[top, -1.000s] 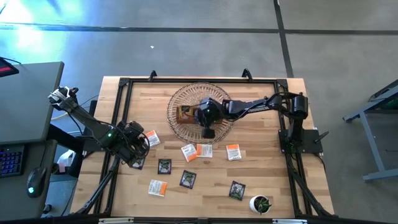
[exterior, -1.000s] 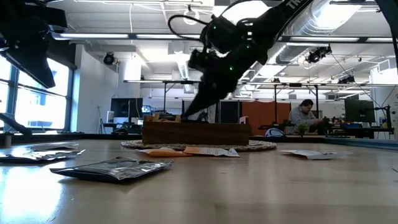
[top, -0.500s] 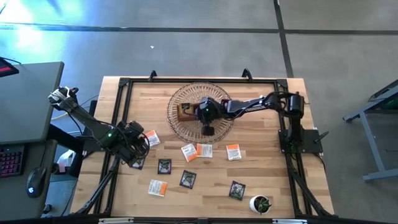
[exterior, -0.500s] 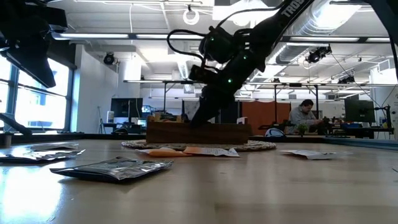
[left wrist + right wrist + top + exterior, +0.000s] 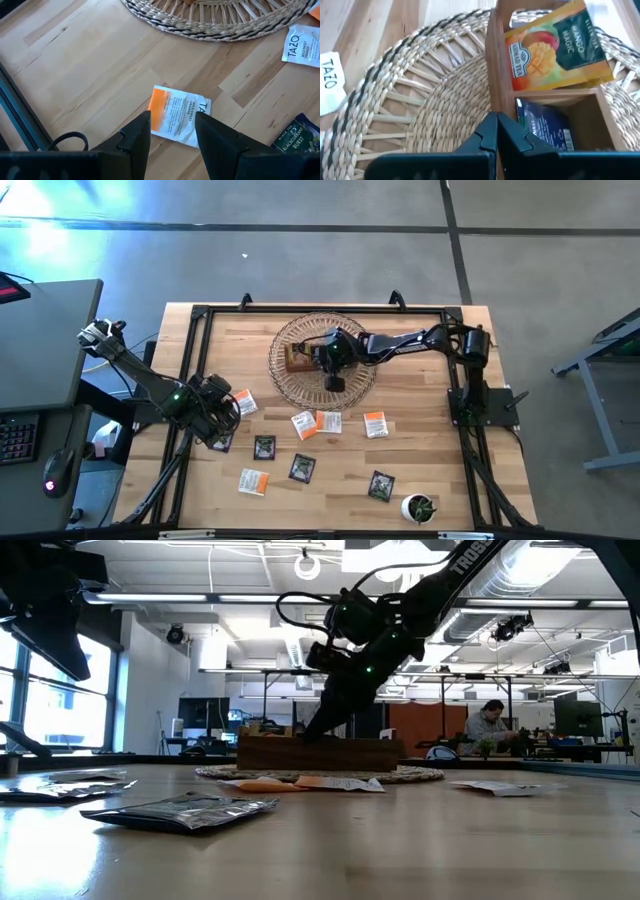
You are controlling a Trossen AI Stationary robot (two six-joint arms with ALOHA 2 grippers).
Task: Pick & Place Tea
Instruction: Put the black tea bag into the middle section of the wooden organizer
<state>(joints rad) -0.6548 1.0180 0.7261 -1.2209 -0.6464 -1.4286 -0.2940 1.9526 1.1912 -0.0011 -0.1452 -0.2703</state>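
Several tea sachets lie flat on the wooden table: white-and-orange ones (image 5: 303, 425) (image 5: 375, 424) and black ones (image 5: 302, 468) (image 5: 380, 486). The brown wooden tray (image 5: 296, 360) stands on a round woven mat (image 5: 290, 387). It holds a yellow-red mango sachet (image 5: 555, 47) and a dark blue sachet (image 5: 545, 131). My right gripper (image 5: 496, 120) is shut, pointing down at the tray's side wall (image 5: 492, 65). My left gripper (image 5: 172, 120) is open near the table's left edge. It hangs above a white-and-orange sachet (image 5: 177, 117), one finger to each side. My right gripper's shut fingertips (image 5: 310, 730) slant down from the table's right side to the tray's wall beside the dark blue sachet's compartment. Whether they touch the wall or the mat I cannot tell.
A tiny green plant in a white pot (image 5: 420, 507) stands near the table's near right corner. A black frame (image 5: 195, 350) runs round the table's edges. Another dark sachet (image 5: 222, 443) lies partly under my left gripper. A person sits far off in the room (image 5: 490, 725).
My right gripper, shut throughout, has moved toward the table's far edge across the mat to the tray.
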